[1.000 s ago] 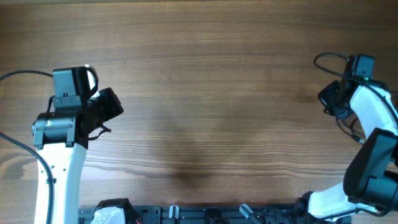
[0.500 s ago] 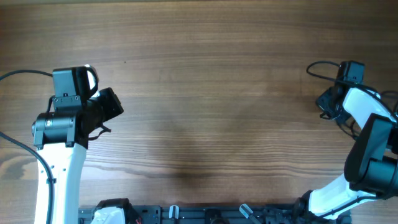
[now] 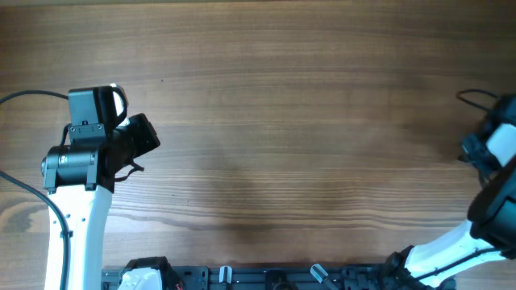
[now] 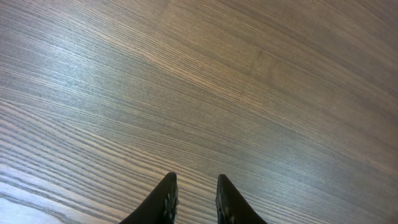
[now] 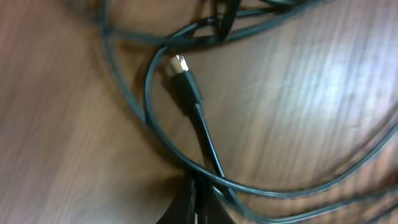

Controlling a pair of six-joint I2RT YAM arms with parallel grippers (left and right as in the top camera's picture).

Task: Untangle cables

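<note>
Cables [image 5: 207, 140] — loop curving round connector [image 5: 185, 81] — on table [image 5: 311, 93].

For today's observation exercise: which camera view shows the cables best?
Right wrist: the cables fill the frame close up, connector visible. Overhead catches only a thin loop at the right edge; left wrist shows none.

The left arm [image 3: 76, 211] is seen at the left side of the counter in the overhead view. Its white link rises from the near edge to a black wrist, which is turned toward the centre. The left hand [image 4: 194, 199] is pointed down at the counter. Its two fingers are set slightly apart, and nothing is gripped between them. The right arm [image 3: 492, 211] is largely cut off by the right frame edge. The right hand [image 5: 196, 200] is closed, with its fingertips pinched on the cables [image 5: 202, 127].
</note>
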